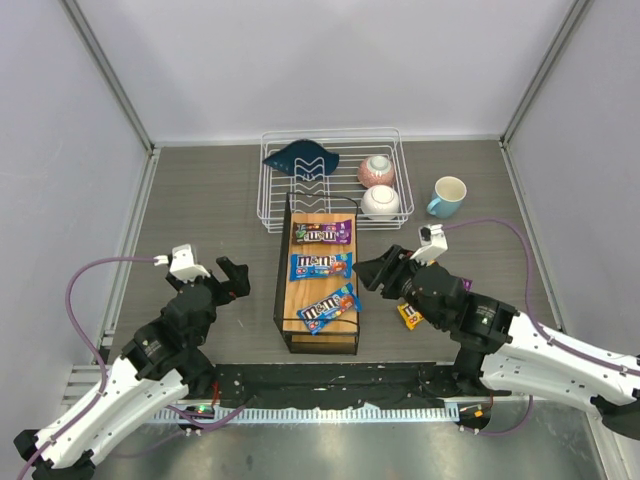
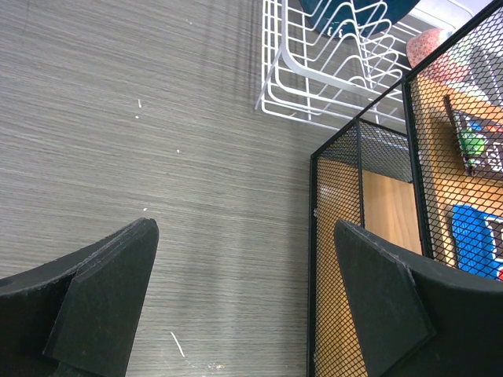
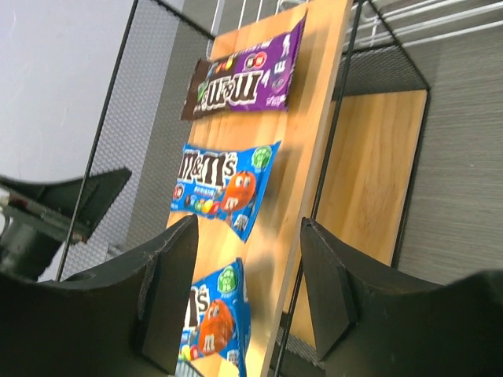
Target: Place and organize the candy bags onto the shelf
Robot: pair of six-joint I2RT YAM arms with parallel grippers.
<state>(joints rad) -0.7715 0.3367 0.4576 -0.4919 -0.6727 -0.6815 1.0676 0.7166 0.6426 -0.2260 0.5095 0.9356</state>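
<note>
The shelf has a black frame and a wooden top. On it lie a purple candy bag at the far end, a blue bag in the middle and a second blue bag, skewed, at the near end. The right wrist view shows the purple bag and both blue bags. A yellow bag lies on the table under my right arm, partly hidden. My right gripper is open and empty beside the shelf's right edge. My left gripper is open and empty, left of the shelf.
A white wire dish rack behind the shelf holds a dark blue dish and two bowls. A light blue mug stands to its right. Grey walls enclose the table.
</note>
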